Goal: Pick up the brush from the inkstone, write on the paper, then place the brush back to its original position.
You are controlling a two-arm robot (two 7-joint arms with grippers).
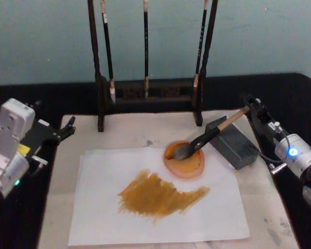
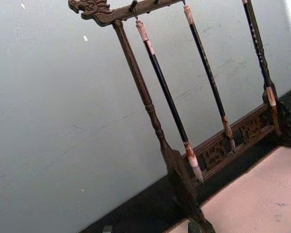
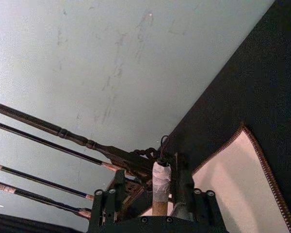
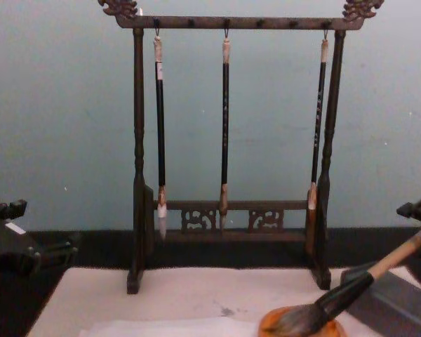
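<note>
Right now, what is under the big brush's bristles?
An orange dish on the paper's far edge; the bristles hide its middle. The right gripper is opening around the brush's end; the left gripper sits idle beside the mat.

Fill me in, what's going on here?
The right pincer is at the whitish end cap of the brush. The brush lies tilted across a grey block, with its bristles in the orange dish. The paper carries a broad ochre smear, so the writing looks done and the brush is probably at its resting place. The brush has been let go. The left pincer is parked open on the left.
</note>
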